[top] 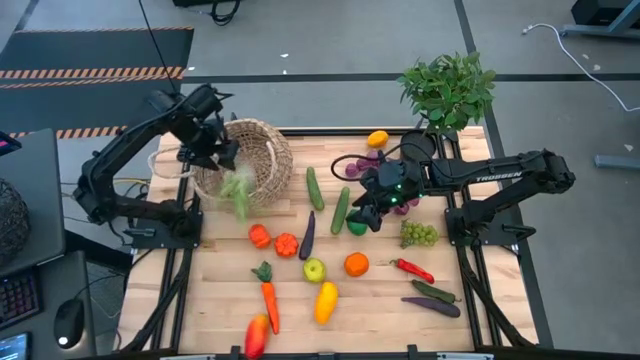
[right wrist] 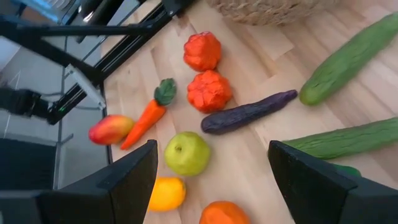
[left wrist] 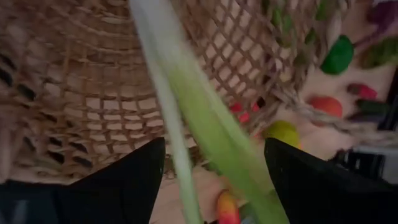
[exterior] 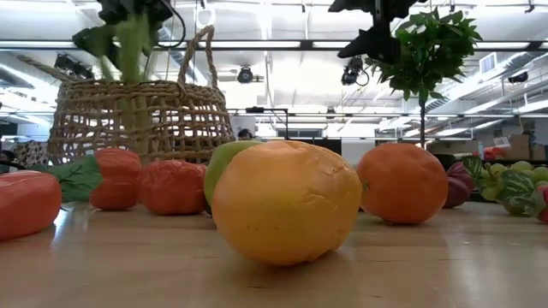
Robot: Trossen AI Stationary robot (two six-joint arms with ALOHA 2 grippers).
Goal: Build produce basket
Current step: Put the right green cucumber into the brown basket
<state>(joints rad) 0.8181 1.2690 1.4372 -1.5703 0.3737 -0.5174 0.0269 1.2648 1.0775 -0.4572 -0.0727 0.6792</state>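
**A:** What is the basket [top: 252, 160] holding?

**B:** The woven basket is sitting at the far left of the surface [top: 220, 290], upright on its base, with a pale green leek [top: 238, 192] hanging blurred across its rim. Whether anything is lying inside cannot be told.

**A:** Where is the room to move?

**B:** Bare wood is showing along the near left edge. The middle is crowded: two cucumbers [top: 340, 210], an eggplant [top: 307, 236], two bell peppers [top: 286, 244], an apple [top: 314, 269], an orange [top: 356, 264] and a carrot [top: 268, 299]. A potted plant [top: 447, 89] is standing at the far right edge.

**A:** And the tools?

**B:** The left tool [top: 218, 152] is hovering over the basket with its fingers [left wrist: 130, 180] spread, the leek passing between them without touching either. The right tool [top: 372, 212] is hanging, fingers [right wrist: 134, 171] spread and empty, above the cucumbers, beside the green grapes [top: 420, 234], well apart from the basket.
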